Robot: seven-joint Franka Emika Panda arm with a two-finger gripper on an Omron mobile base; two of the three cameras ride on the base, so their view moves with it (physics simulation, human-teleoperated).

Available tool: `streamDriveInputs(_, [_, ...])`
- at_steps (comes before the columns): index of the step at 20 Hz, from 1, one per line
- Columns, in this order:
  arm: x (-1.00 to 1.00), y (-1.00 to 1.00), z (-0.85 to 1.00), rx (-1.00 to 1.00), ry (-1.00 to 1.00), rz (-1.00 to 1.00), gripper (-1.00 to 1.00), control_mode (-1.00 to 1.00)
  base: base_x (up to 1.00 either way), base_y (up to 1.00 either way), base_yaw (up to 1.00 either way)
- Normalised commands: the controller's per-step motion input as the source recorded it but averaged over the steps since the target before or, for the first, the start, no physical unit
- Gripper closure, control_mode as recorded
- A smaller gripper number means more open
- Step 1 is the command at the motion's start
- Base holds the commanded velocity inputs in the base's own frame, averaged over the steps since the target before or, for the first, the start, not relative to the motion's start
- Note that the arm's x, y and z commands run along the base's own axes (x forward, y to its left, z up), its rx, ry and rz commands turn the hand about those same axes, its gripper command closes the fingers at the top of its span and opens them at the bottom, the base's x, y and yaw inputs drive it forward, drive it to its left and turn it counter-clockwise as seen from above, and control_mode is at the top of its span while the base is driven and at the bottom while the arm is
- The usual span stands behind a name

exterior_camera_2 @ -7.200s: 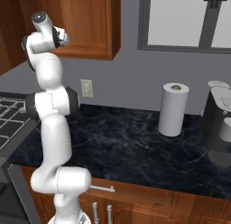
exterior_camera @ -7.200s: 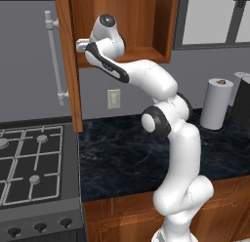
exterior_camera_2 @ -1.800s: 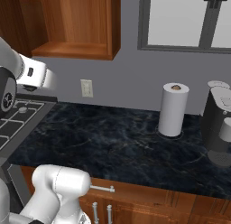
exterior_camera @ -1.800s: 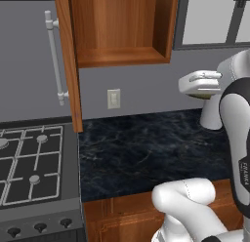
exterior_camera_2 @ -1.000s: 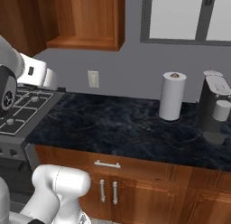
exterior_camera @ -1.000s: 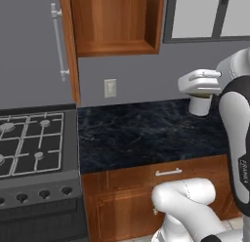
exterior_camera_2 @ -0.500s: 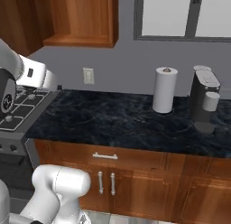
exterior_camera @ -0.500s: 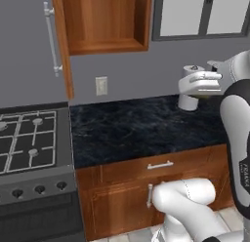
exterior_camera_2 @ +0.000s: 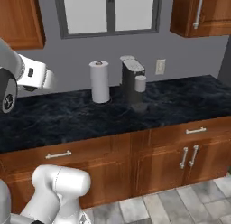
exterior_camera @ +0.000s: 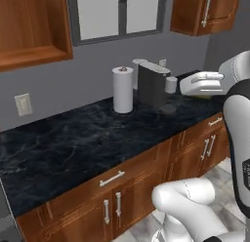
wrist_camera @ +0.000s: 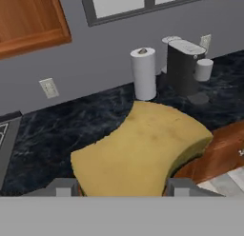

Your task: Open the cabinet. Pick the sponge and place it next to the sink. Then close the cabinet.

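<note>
Where counter runs: towel roll [exterior_camera: 122, 89], coffee machine [exterior_camera: 152, 83].

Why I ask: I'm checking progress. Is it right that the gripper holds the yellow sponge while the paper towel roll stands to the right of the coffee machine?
Not quite. The paper towel roll stands left of the coffee machine, as the right base view shows. The gripper does hold the sponge.
</note>
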Motion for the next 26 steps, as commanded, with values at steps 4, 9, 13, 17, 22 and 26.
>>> streamDriveInputs(4, [0.00, 0.00, 0.00, 0.00, 0.00, 0.00, 1.00, 1.00, 0.00, -0.24, -0.82])
streamDriveInputs(9, [0.00, 0.00, 0.00, 0.00, 0.00, 0.00, 1.00, 1.00, 0.00, -0.07, -0.88])
streamDriveInputs(13, [0.00, 0.00, 0.00, 0.00, 0.00, 0.00, 1.00, 1.00, -0.07, 0.00, -0.90])
streamDriveInputs(17, [0.00, 0.00, 0.00, 0.00, 0.00, 0.00, 1.00, 1.00, -0.08, 0.00, -0.94])
streamDriveInputs(22, [0.00, 0.00, 0.00, 0.00, 0.00, 0.00, 1.00, 1.00, 0.00, 0.01, -0.97])
streamDriveInputs(26, [0.00, 0.00, 0.00, 0.00, 0.00, 0.00, 1.00, 1.00, 0.00, 0.00, -0.97])
